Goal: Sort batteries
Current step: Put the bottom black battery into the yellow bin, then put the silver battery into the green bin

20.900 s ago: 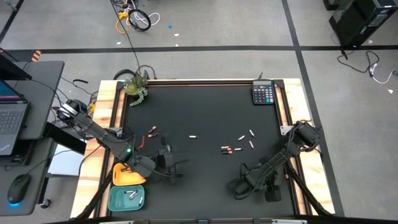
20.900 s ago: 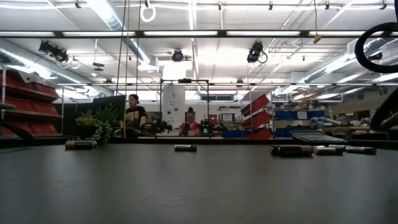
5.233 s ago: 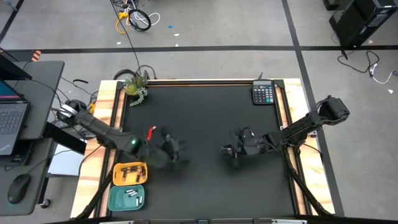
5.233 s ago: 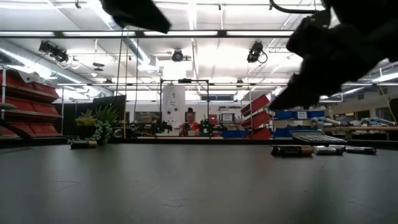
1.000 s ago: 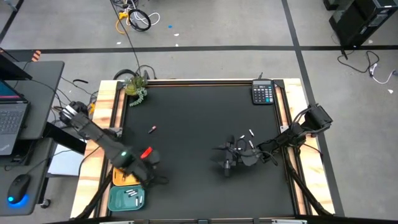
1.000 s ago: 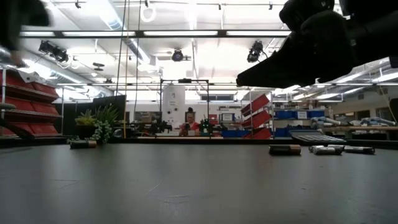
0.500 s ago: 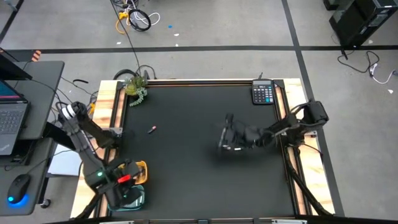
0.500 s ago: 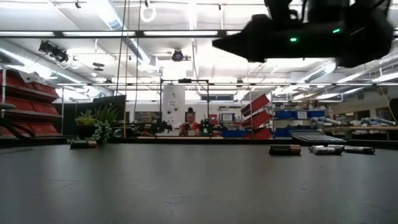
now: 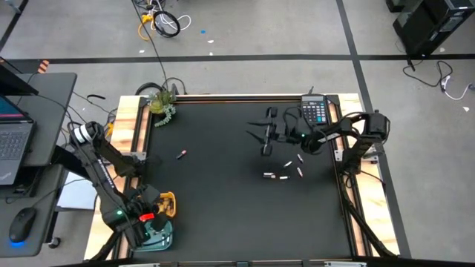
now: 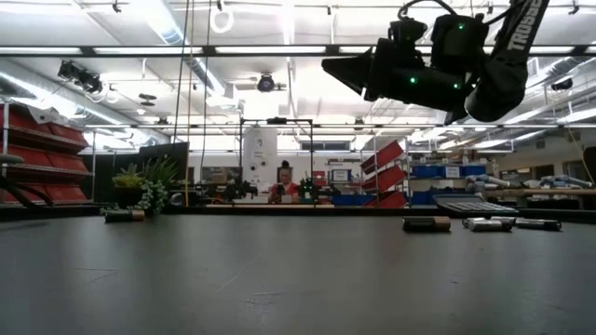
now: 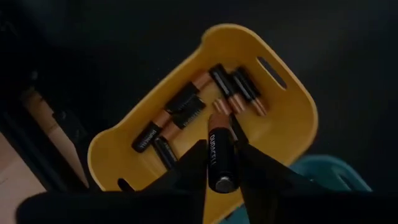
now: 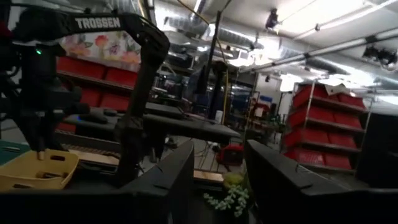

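My left gripper (image 9: 151, 216) hangs over the yellow tray (image 9: 168, 202) at the table's near left corner, shut on a dark battery (image 11: 221, 158) with a copper end. Several dark batteries (image 11: 186, 109) lie in the yellow tray (image 11: 283, 130). Several loose batteries (image 9: 289, 168) lie flat on the mat's right half, seen in the low view as batteries (image 10: 484, 223). One dark battery (image 9: 180, 154) lies alone on the left. My right gripper (image 9: 267, 136) is raised near the far right, open, holding nothing; the right wrist view shows its gripper (image 12: 217, 180) pointing across the table. My left gripper pinches the battery between its two fingers (image 11: 199, 162) on the dark body (image 11: 222, 169). The fingers come from above, pointing down, and the battery lies along them. Its copper end (image 11: 219, 122) sticks out past the fingertips toward the tray. The battery is lifted clear.
A teal tray (image 9: 159, 239) sits just nearer than the yellow one. A calculator (image 9: 314, 111) lies at the far right corner and a small plant (image 9: 162, 104) at the far left corner. Wooden rails (image 9: 132, 133) border the black mat, whose middle is bare.
My left gripper has swung toward the near left corner and stopped over the yellow tray. My right gripper has risen from beside the loose batteries and moved toward the far edge, near the calculator. Some loose batteries have gone from the mat; the others have stayed where they were.
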Motion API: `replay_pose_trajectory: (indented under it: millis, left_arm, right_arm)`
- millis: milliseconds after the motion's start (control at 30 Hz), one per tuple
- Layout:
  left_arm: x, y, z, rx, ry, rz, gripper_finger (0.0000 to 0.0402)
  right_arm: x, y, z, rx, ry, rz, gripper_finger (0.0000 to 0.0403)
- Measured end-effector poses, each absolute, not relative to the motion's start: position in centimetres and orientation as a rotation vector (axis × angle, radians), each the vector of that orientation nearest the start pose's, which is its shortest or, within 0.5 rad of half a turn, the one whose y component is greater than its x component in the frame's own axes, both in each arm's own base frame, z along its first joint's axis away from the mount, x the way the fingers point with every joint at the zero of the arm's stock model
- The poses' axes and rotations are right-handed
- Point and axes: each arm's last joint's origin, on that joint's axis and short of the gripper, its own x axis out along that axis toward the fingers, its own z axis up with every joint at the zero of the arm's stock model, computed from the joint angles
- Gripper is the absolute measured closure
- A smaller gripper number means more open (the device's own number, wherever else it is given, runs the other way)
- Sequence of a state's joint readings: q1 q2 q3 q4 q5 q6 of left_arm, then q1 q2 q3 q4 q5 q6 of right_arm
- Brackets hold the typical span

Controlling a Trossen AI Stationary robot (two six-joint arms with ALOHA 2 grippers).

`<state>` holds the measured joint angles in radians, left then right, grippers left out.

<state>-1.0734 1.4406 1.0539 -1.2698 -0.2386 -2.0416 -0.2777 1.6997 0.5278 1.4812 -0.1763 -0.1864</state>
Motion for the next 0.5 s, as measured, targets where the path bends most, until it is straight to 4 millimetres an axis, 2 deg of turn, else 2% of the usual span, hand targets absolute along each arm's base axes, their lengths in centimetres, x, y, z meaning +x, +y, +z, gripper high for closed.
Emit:
replay_pose_trajectory:
  millis: [233,367,500]
  left_arm:
    - [12.0,-19.3,23.1,-0.695,1.181,0.831,0.0244]
    - [12.4,-19.1,23.1,-0.665,1.182,0.802,0.0237]
    - [13.4,-18.3,23.3,-0.508,1.038,0.737,0.0239]
  right_arm:
    - [28.6,-8.6,19.6,-0.298,-0.301,-0.142,0.0248]
    - [28.9,-8.9,19.5,-0.266,-0.275,-0.127,0.0248]
    - [29.7,-9.2,19.0,-0.167,-0.168,-0.143,0.0248]
